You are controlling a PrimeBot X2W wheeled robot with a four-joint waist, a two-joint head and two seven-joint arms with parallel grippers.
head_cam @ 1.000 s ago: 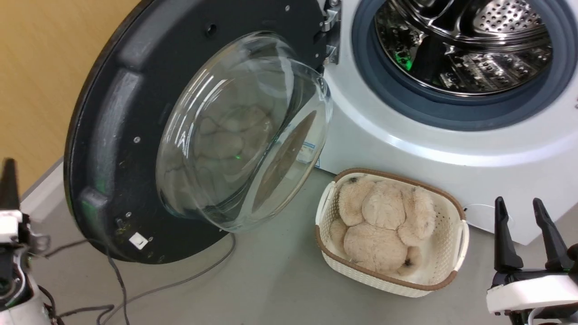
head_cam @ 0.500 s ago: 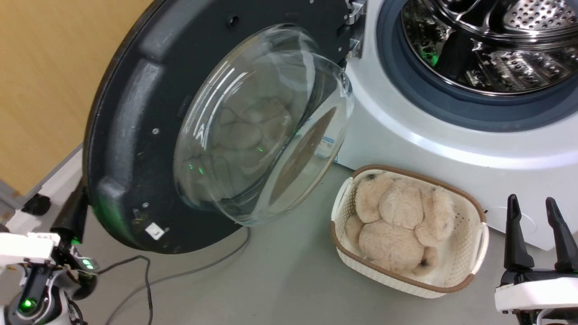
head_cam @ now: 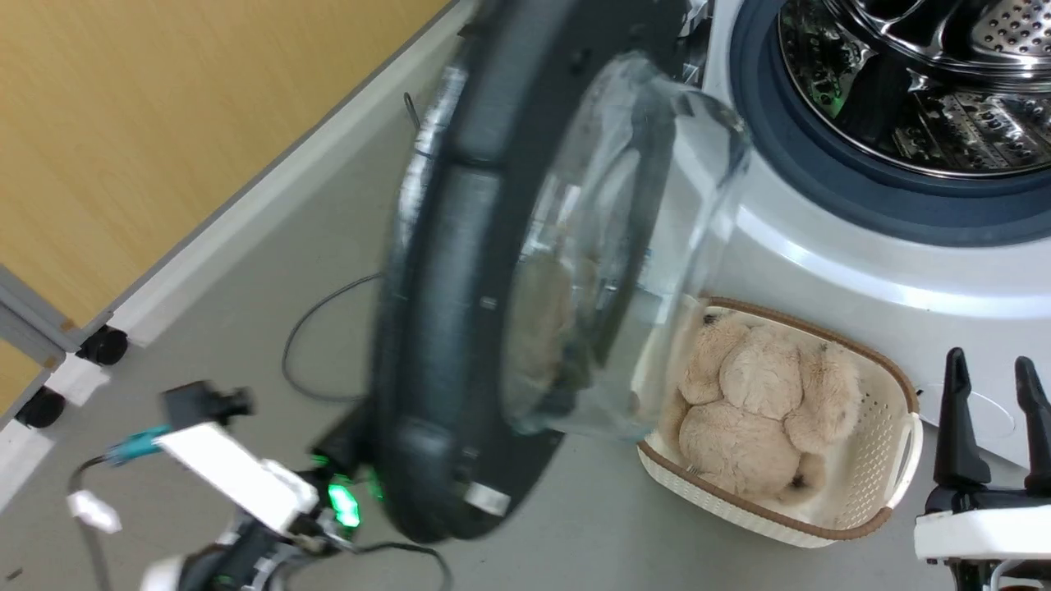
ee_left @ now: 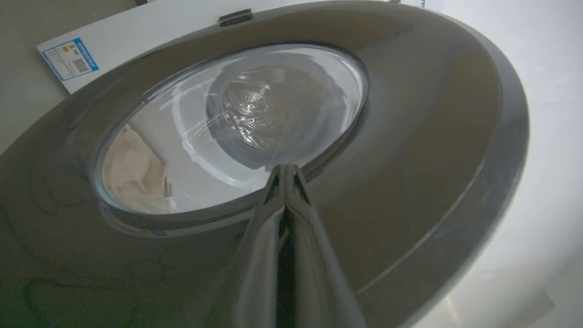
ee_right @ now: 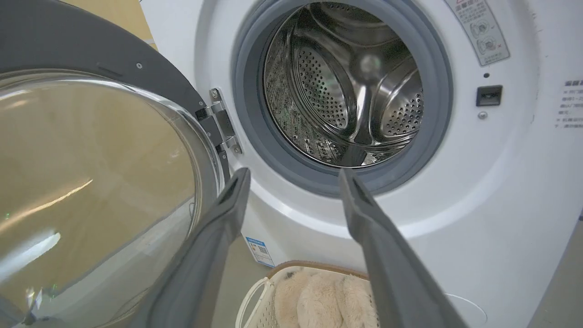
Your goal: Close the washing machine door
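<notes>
Washing machine door (head_cam: 460,271) stands half-open, near the wicker basket (head_cam: 895,460). Left gripper (ee_left: 285,171), clenched and empty, presses the door's glossy outer face; right gripper (head_cam: 989,359) idles, spread. Risk: left gripper may slip off; door may clip the basket.

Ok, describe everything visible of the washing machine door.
The washing machine door is a round glossy black disc with a bulging clear glass bowl at its centre. A metal hinge ties it to the white washing machine. It stands partly open. The shut left gripper points at its outer face, seemingly touching.
</notes>
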